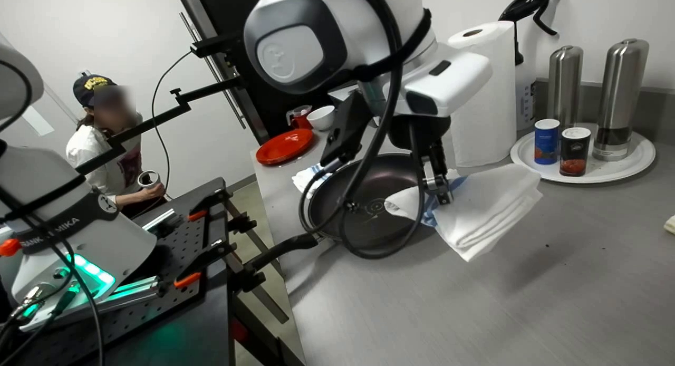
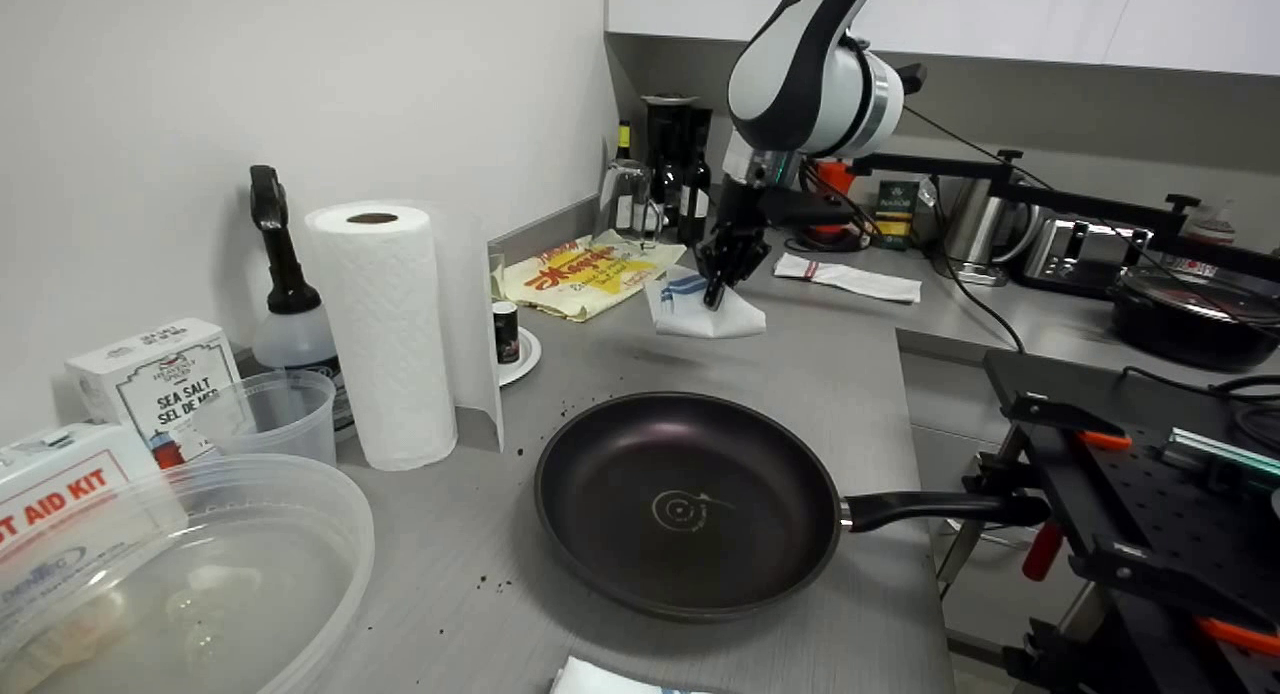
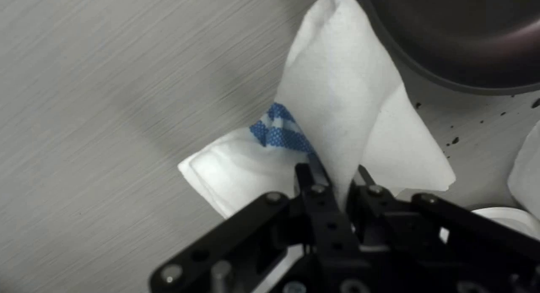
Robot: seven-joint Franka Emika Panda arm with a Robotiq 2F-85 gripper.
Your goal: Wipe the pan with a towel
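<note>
The black pan (image 1: 393, 171) lies on the grey counter, and its handle points toward the counter edge. It shows whole in an exterior view (image 2: 690, 564) and in part in the wrist view (image 3: 460, 39). My gripper (image 1: 443, 197) is shut on the white towel with blue stripes (image 1: 490, 213). The towel hangs folded from the fingers above the counter, beside the pan, with its shadow below. In an exterior view the gripper (image 2: 714, 296) and towel (image 2: 705, 321) are beyond the pan. In the wrist view a fold of the towel (image 3: 333, 82) runs between the fingertips (image 3: 337, 177).
A paper-towel roll (image 2: 385, 344) stands beside the pan. A white plate (image 1: 633, 163) holds shakers and tall mills. Another striped cloth (image 2: 610, 679) lies on the pan's far side from the gripper. Red plates (image 1: 285, 146) and a plastic tub (image 2: 340, 564) stand around. Dark crumbs (image 2: 495, 582) dot the counter.
</note>
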